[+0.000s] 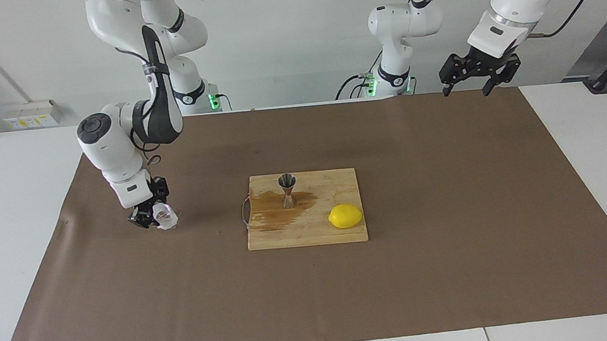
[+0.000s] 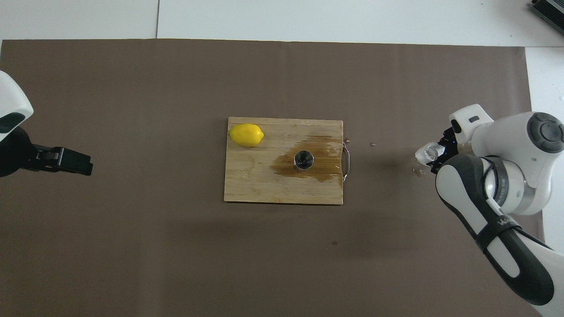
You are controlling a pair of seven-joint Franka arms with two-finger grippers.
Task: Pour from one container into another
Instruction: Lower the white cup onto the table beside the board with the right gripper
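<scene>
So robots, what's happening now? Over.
Right gripper shut on crinkled whitish cup, low over brown mat. Left gripper open, waiting. Steel hourglass jigger upright on wet wooden board. Nothing between.

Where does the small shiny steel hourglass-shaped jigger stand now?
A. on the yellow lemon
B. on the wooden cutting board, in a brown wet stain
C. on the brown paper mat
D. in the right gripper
B: the steel jigger stands upright on the wooden cutting board, within the brown wet stain.

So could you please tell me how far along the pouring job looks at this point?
The pour looks done: a brown wet patch spreads on the cutting board around the upright jigger. In hand: the right tool is shut on the crinkled cup, low over the brown mat, toward the right arm's end. Left: setting the cup down. The left tool waits open, raised.
</scene>
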